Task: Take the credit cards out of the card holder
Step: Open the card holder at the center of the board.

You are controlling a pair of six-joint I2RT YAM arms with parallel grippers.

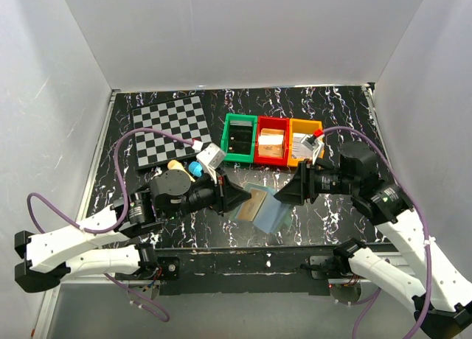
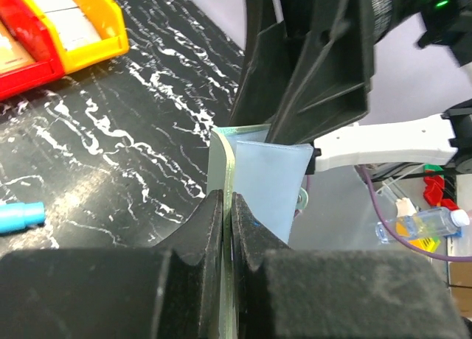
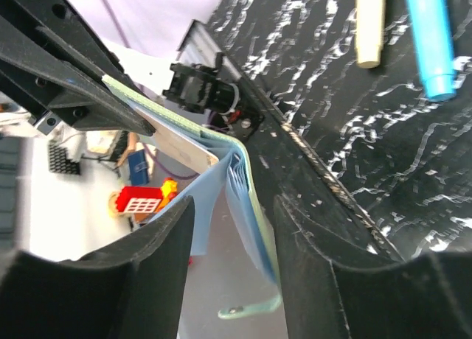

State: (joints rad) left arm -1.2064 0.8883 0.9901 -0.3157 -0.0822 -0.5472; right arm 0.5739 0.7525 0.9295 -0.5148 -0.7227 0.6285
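The card holder (image 1: 271,214) hangs open above the table's front edge, pale blue inside, grey-green outside. My left gripper (image 1: 240,199) is shut on its left panel; in the left wrist view the jaws (image 2: 228,206) pinch the green edge (image 2: 230,162). My right gripper (image 1: 286,194) is open, and the holder's right panel (image 3: 247,199) hangs between its fingers (image 3: 234,204) with a gap on each side. A credit card with a brownish face (image 1: 256,203) shows on the left panel. In the right wrist view a pale card (image 3: 183,145) sticks out of the fold.
Behind the grippers stand a green bin (image 1: 240,138), a red bin (image 1: 271,141) and an orange bin (image 1: 304,141). A checkered board (image 1: 171,133) lies at the back left. A blue marker (image 1: 195,167) and a cream stick (image 1: 175,164) lie near the left arm.
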